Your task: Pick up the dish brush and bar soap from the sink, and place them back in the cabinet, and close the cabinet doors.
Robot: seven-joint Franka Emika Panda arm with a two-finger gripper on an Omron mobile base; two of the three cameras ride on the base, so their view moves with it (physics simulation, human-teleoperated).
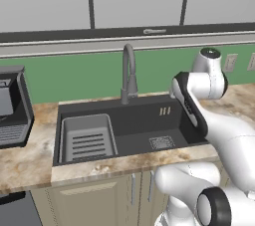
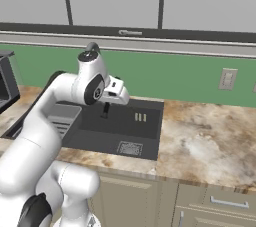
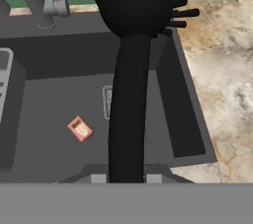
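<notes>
Black dish brush (image 3: 129, 70) is held clamped by its handle in the gripper (image 3: 126, 178), raised above the dark-grey sink (image 3: 59, 50), while the pinkish bar soap (image 3: 80, 129) is left on the basin floor.

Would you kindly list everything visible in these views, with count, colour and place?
dish brush: one, black, held above the sink, bristles away from the tool
bar soap: one, pinkish-orange, on the sink floor
sink: one, dark grey, set in the counter
tray insert: one, grey ribbed, left part of the sink
drain grate: one, square, sink floor
faucet: one, grey gooseneck, behind the sink
counter: marbled beige, around the sink
wall outlets: two, pale, green backsplash
tool: one, dark tips, shut on the brush handle
</notes>
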